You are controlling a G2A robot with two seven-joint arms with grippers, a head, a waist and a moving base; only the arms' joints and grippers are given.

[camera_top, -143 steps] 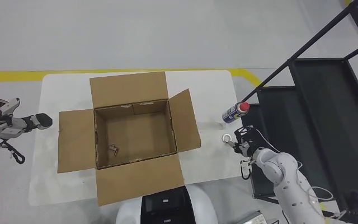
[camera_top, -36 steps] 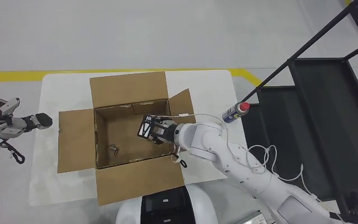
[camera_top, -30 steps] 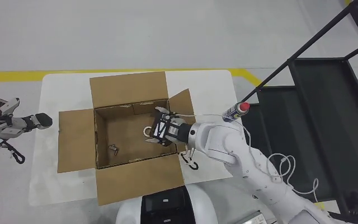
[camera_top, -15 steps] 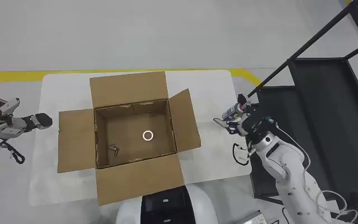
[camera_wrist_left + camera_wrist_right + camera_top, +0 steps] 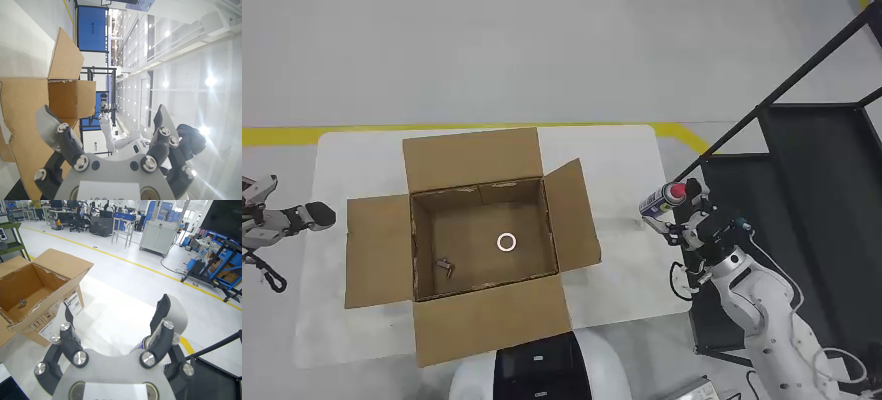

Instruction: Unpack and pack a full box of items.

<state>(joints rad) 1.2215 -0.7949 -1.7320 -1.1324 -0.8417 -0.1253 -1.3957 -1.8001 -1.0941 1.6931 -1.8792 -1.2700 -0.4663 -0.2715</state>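
The cardboard box (image 5: 478,238) sits in the middle of the white table (image 5: 622,150), open, with its 4 flaps spread outward. On the box floor lie 2 things. A small white ring (image 5: 507,241) lies flat a little right of the centre. A small metal piece (image 5: 446,266) lies toward the near left corner, well apart from the ring.

A spray can (image 5: 656,204) with a red cap sits on the table near the middle of the right edge. It is outside the box and apart from the tip of the right flap.

The right gripper (image 5: 115,313) is by the table's right edge, just beside the spray can on the robot's side. Its jaws are spread wide with nothing between them. In the right wrist view a bit of the can's blue and white body shows just under one finger (image 5: 162,309). Whether that finger touches the can cannot be told.

The left gripper (image 5: 103,121) is out past the table's left edge, well apart from the box. Its jaws are also spread wide and hold nothing. In its wrist view, one outer wall of the box and a raised flap are seen from the side.
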